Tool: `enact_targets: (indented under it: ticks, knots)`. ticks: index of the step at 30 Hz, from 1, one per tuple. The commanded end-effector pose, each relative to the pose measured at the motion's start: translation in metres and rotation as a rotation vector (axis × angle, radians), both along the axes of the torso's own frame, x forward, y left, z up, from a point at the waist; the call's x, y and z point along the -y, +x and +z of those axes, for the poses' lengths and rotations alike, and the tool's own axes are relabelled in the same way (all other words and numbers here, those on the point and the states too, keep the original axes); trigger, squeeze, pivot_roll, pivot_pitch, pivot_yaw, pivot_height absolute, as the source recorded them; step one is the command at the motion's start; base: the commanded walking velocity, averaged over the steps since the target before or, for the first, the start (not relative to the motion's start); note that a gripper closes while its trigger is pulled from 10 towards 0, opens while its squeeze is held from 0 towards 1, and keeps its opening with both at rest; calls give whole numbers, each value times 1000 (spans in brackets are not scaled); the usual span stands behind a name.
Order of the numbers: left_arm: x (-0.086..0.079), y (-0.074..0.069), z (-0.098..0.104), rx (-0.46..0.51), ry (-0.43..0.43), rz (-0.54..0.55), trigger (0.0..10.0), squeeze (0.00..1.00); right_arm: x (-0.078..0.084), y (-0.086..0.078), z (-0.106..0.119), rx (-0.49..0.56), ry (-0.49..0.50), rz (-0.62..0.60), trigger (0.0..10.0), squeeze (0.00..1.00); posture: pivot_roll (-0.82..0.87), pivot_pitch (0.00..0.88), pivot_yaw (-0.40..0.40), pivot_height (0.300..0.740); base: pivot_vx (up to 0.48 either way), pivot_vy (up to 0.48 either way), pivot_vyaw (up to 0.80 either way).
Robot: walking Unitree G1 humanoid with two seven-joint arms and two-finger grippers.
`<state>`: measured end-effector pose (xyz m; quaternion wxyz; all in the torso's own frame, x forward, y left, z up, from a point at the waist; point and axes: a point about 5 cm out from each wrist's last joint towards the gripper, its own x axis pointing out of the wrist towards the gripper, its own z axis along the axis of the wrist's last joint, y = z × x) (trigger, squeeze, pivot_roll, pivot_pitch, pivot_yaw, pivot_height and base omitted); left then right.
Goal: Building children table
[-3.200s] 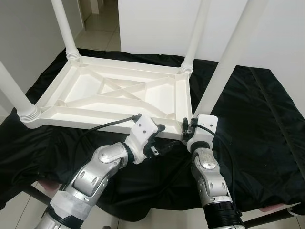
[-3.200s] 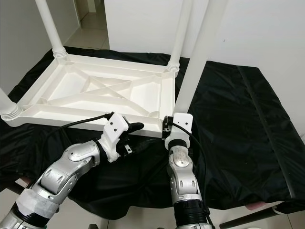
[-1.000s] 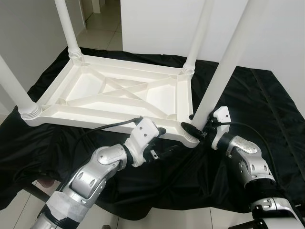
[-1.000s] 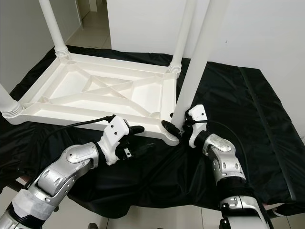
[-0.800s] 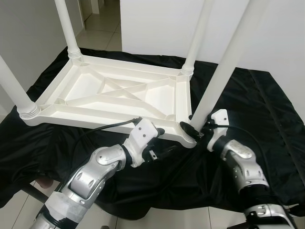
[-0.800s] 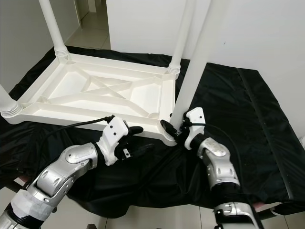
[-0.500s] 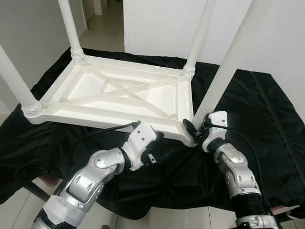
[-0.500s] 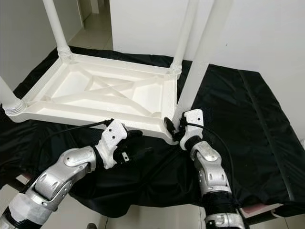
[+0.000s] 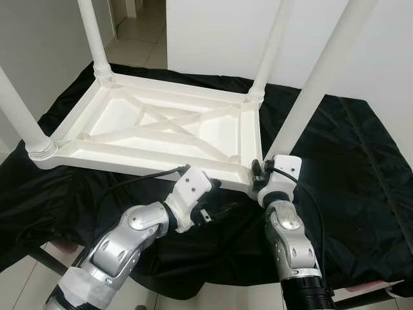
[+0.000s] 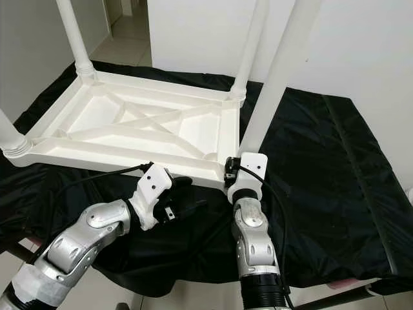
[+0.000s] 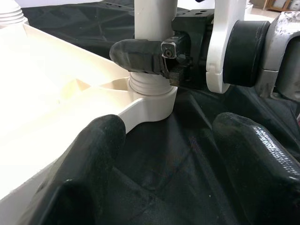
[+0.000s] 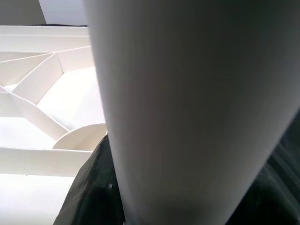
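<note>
a black cloth (image 9: 348,161) is spread beneath the upturned white table (image 9: 155,129) by white walls, the near leg (image 9: 310,90) is clasped at its base by the right gripper (image 11: 150,56), and the left gripper (image 11: 164,154) is held open beside that corner.

A black cloth (image 9: 348,161) covers the support — the upturned white children's table (image 9: 161,129) rests on it.
</note>
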<state>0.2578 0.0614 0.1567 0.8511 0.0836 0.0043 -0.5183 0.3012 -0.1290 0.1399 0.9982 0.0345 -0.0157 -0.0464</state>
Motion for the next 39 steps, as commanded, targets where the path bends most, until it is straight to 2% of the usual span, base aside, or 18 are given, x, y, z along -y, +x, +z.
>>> enact_targets:
  ticks: [1,3,4,10,13,14,15,16,18,24,29,34,36,39]
  knots:
    - [3,-4,1,1,7,-66,10000,0,1,-8,-13,-66,3,-24,10000,0,25,46,-83,740,0,0,0]
    - [3,-4,1,2,8,-67,10000,0,2,-8,-12,-62,3,-20,10000,0,25,46,-83,740,0,0,0]
    - [4,-4,2,3,7,-68,10000,0,4,-8,-11,-53,4,-20,10000,1000,24,45,-81,740,0,0,0]
    - [4,-4,1,4,7,-71,10000,0,6,-11,-8,-18,-16,17,10000,1000,22,40,-81,740,0,0,0]
    - [5,-4,0,4,9,-72,10000,0,8,-10,-7,-18,15,49,10000,1000,22,40,-81,740,0,0,0]
    - [5,-4,0,3,8,-72,10000,0,10,-8,-5,-16,5,121,10000,976,16,32,-79,740,0,0,0]
    - [5,-4,0,3,8,-72,10000,0,10,-8,-5,-16,5,121,10000,976,16,32,-79,740,0,0,0]
    - [6,-4,0,5,10,-73,10000,0,11,-5,-3,-19,-3,179,10000,0,15,29,-78,740,0,0,0]
    - [6,-4,0,5,10,-73,10000,0,11,-5,-3,-19,-3,179,10000,0,15,29,-78,740,0,0,0]
    - [4,-1,0,11,19,-74,10000,0,20,5,-1,-10,-77,336,10000,0,16,23,-78,740,0,0,0]
    - [2,3,1,24,29,-65,10000,0,24,11,7,57,-152,496,10000,0,17,20,-73,740,0,0,0]
    - [-3,8,3,37,42,-47,10000,0,30,20,9,51,-175,573,10000,0,20,19,-71,740,0,0,0]
    - [-6,11,4,50,58,-40,10000,0,33,24,7,29,-187,665,10000,0,26,20,-70,740,0,0,0]
    - [-7,12,4,53,61,-38,10000,0,33,24,5,18,-192,698,10000,0,27,21,-70,740,0,0,0]
